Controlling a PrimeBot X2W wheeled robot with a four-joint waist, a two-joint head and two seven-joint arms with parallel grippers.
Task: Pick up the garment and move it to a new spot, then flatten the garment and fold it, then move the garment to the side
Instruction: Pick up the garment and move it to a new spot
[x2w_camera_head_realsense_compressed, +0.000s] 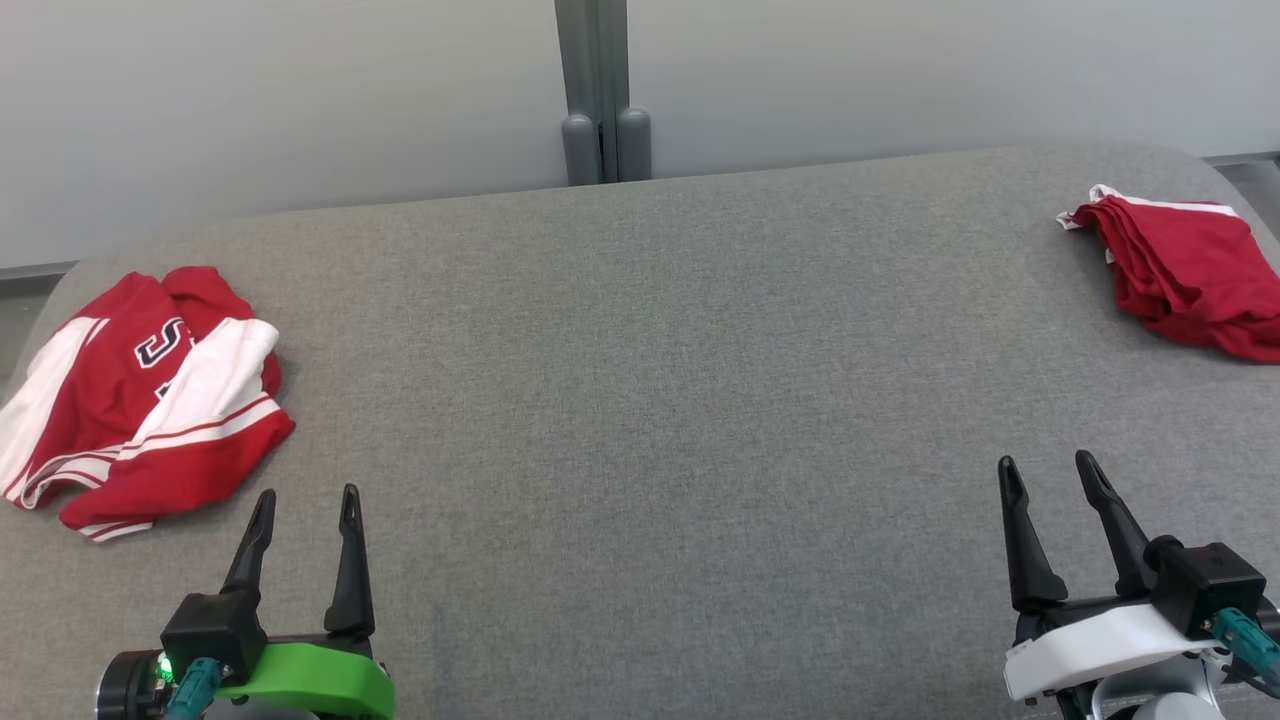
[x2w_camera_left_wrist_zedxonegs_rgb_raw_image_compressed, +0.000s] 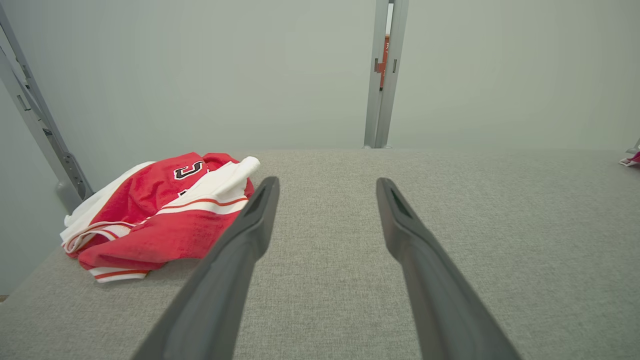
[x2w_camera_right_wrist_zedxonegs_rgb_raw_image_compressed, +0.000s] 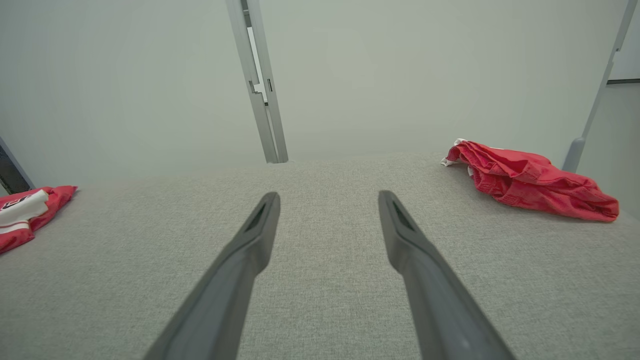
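Closest to me are the two pincers, low at the near edge of the table. The left gripper (x2w_camera_head_realsense_compressed: 307, 495), on its green mount, has its dark fingers spread wide with nothing between them. The right gripper (x2w_camera_head_realsense_compressed: 1047, 462), on its white mount, is spread just as wide and is just as empty. Both hover over bare cloth.

The table (x2w_camera_head_realsense_compressed: 640, 400) is covered in a grey woven fabric with rounded far corners. Behind it stand pale, plain wall panels, joined at the middle by a grey upright post (x2w_camera_head_realsense_compressed: 603, 90).

The only writing I can read is a black letter "S" (x2w_camera_head_realsense_compressed: 162, 345) edged in white; a second character below it is mostly folded out of sight.

That letter sits on the red-and-white jersey (x2w_camera_head_realsense_compressed: 140, 400), which lies crumpled in a heap at the table's left edge, just ahead of the left gripper and to its outer side, not touching it. It is red with broad white panels and thin red-and-white striped trim.

A plain red garment (x2w_camera_head_realsense_compressed: 1190, 270) with a white edge lies bunched at the far right corner, well apart from the right gripper.
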